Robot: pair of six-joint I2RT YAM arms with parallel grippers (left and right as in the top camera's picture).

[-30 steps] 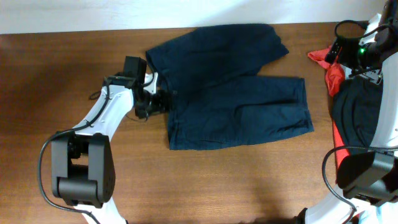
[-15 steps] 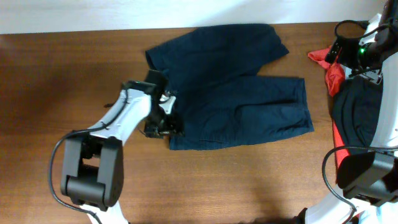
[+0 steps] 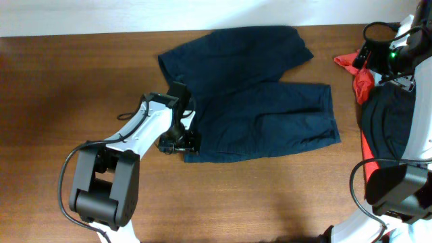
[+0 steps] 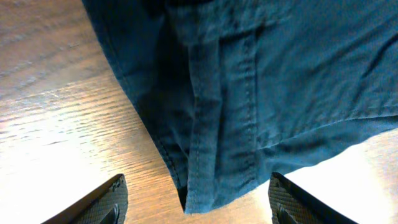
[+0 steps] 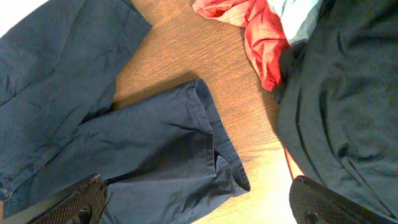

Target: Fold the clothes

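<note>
The dark navy shorts [image 3: 256,101] lie spread flat on the wooden table, waistband to the left, two legs pointing right. My left gripper [image 3: 181,143] is open at the near-left waistband corner, which lies between its two fingertips in the left wrist view [image 4: 211,186]. My right gripper [image 3: 386,57] is open, held high at the far right edge above the other garments. In the right wrist view the near leg's hem [image 5: 217,155] lies between and below its fingertips [image 5: 199,205].
A red garment [image 3: 356,71] and a larger black garment [image 3: 388,125] are heaped at the table's right edge, also in the right wrist view [image 5: 261,37]. Bare wood [image 3: 61,88] lies left of and in front of the shorts.
My left gripper has moved right and toward the front, from the middle of the waistband's left side to its near corner. The right arm has not moved.
</note>
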